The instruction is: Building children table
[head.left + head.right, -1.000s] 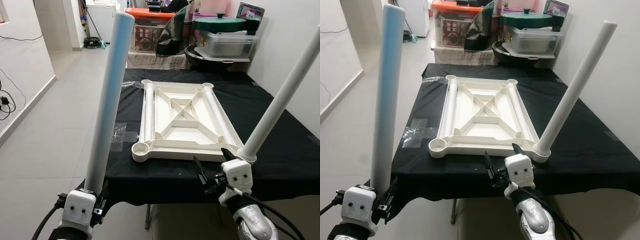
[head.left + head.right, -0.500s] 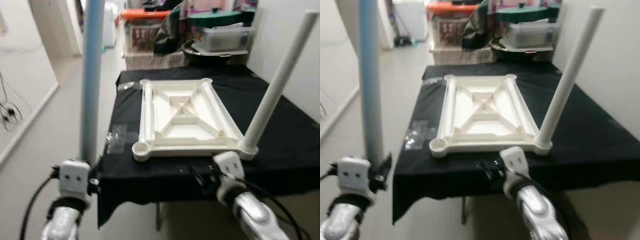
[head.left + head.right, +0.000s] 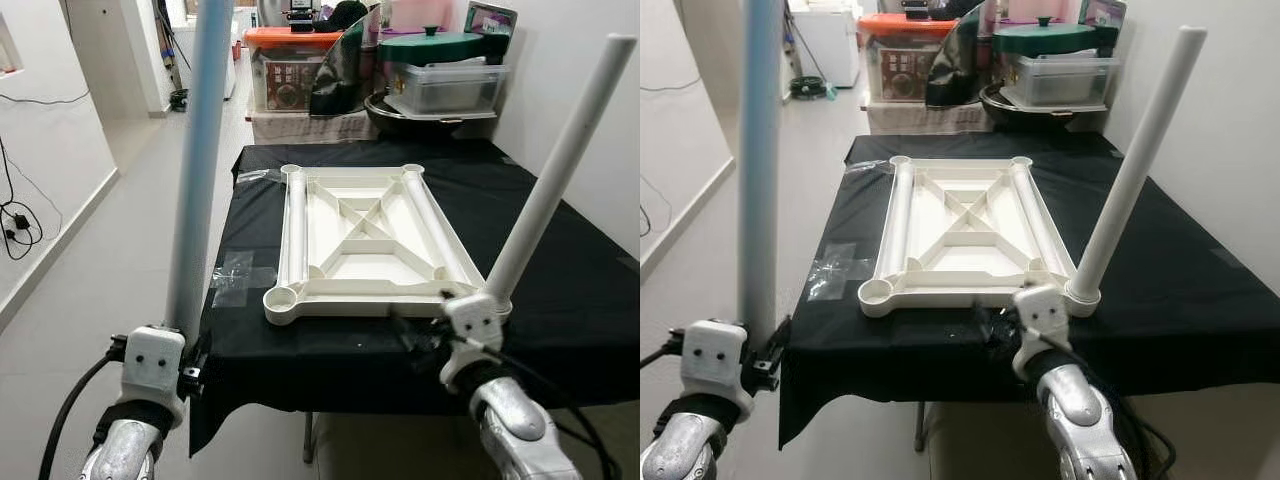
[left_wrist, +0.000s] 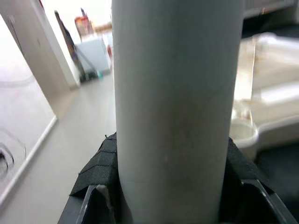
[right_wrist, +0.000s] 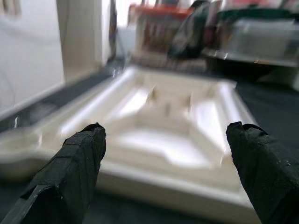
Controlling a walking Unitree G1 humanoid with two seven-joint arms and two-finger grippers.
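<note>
On the black-draped table (image 3: 560,270) straight ahead at 12 o'clock lies the white tabletop frame (image 3: 368,240), underside up, with 1 white leg (image 3: 555,170) already standing in its near corner socket at about 2 o'clock, leaning a little to the outside. I judge the step in hand to be fitting the 2nd leg: the pale blue leg (image 3: 200,160) stands upright in my left gripper (image 4: 168,186), whose fingers are clamped on its lower end, low at 8 o'clock and off the table's near edge. The empty near socket (image 3: 282,297) sits at about 11 o'clock, well apart from the tube's foot, so the next move calls for carrying the tube over the cloth, keeping it vertical, and lowering it squarely into that ring. My right gripper (image 5: 163,154) is spread wide with nothing between its fingers, forearm low at 5 o'clock, pointing across the frame just beside the seated leg's base.
</note>
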